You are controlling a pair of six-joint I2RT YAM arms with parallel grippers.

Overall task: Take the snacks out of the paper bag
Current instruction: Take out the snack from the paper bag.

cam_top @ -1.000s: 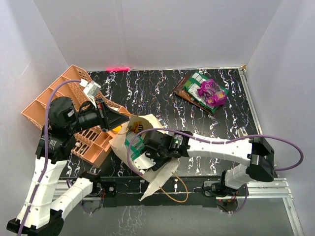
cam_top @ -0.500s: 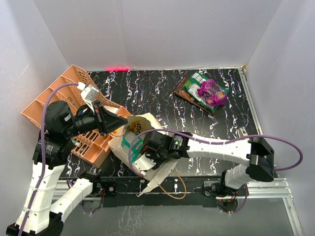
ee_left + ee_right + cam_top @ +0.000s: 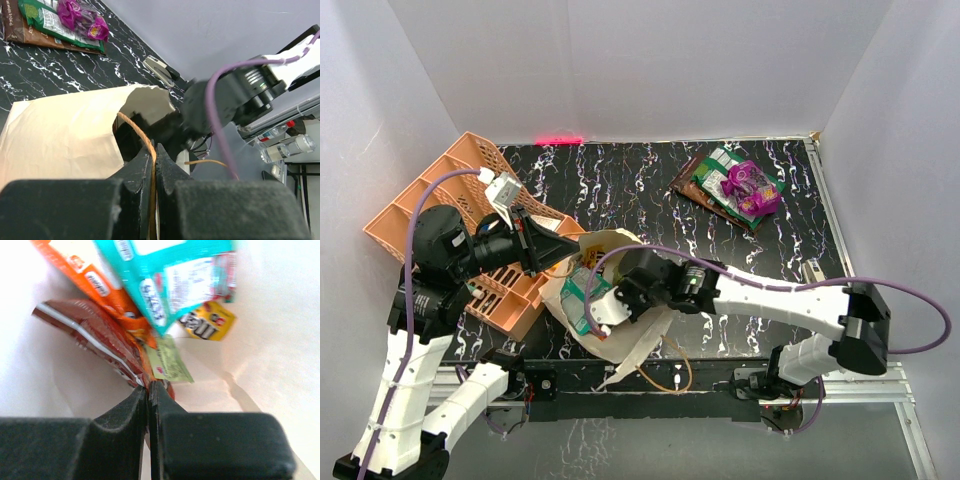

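The paper bag (image 3: 645, 345) lies open at the near left, and also shows in the left wrist view (image 3: 60, 135). My left gripper (image 3: 575, 245) (image 3: 155, 150) is shut on its tan loop handle (image 3: 137, 132) and holds the mouth up. My right gripper (image 3: 615, 300) (image 3: 148, 386) is inside the bag, shut on the edge of a red packet (image 3: 95, 335). Orange (image 3: 100, 280), teal (image 3: 170, 275), yellow (image 3: 207, 325) and small green (image 3: 167, 360) packets lie around it. A brown pouch (image 3: 695, 185), a green packet (image 3: 720, 170) and a purple packet (image 3: 752, 185) lie on the table at the far right.
The orange compartment tray (image 3: 430, 200) stands tilted at the far left, right behind my left arm. The bag's second handle loop (image 3: 665, 385) hangs over the table's near edge. White walls close in the back and both sides.
My right gripper has closed and risen a little in the bag and the bag's near flap has shifted. My left gripper has held still.
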